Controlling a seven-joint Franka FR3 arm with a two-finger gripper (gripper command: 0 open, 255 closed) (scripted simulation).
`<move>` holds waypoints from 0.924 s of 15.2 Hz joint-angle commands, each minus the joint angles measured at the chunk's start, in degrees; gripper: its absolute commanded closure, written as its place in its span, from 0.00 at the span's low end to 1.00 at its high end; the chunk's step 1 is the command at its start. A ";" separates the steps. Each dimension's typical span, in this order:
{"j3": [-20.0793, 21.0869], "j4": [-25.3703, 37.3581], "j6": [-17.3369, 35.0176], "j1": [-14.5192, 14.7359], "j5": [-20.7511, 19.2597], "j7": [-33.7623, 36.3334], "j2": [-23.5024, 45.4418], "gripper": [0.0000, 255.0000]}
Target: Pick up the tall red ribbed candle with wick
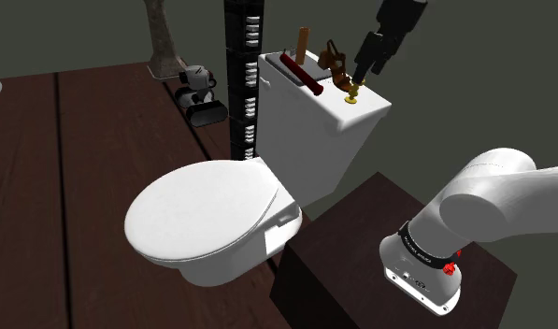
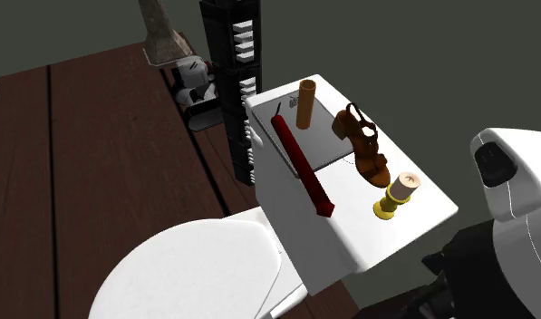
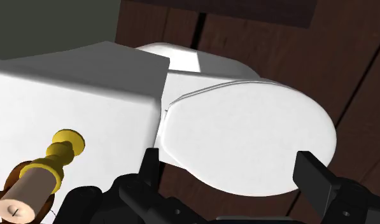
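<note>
Red candle (image 2: 300, 165) lies flat on the white toilet tank lid (image 2: 359, 228), slanting across it, not upright. A tan cylinder (image 2: 305, 102) stands near one end. On the other side lie a brown sandal (image 2: 368, 149) and a pale stub candle on a yellow holder (image 2: 397, 195). Gripper (image 1: 364, 75) hangs off to the side of the lid near the yellow holder, apart from the red candle. Its fingers (image 3: 310, 170) are spread wide, holding nothing. Toilet seat cover (image 1: 202, 210) is down.

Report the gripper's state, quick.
Gripper: open, fingers apart, holding nothing.
</note>
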 commanded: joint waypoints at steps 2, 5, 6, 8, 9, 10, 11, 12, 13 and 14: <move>0.24 1.13 1.16 -0.31 -0.13 0.64 2.55 0.00; 0.88 4.96 4.15 -1.27 -0.63 2.62 10.14 0.00; 1.07 6.38 4.98 -1.60 -0.84 3.30 12.65 0.00; 1.41 9.43 6.39 -2.25 -1.33 4.67 17.64 0.00; 1.55 11.05 6.97 -2.56 -1.60 5.38 20.11 0.00; 1.68 12.75 7.46 -2.87 -1.90 6.08 22.57 0.00; 1.79 14.51 7.87 -3.17 -2.21 6.79 25.03 0.00; 1.87 16.34 8.20 -3.44 -2.54 7.51 27.47 0.00; 1.93 18.24 8.45 -3.70 -2.88 8.22 29.90 0.00; 1.97 20.21 8.62 -3.96 -3.23 8.93 32.33 0.00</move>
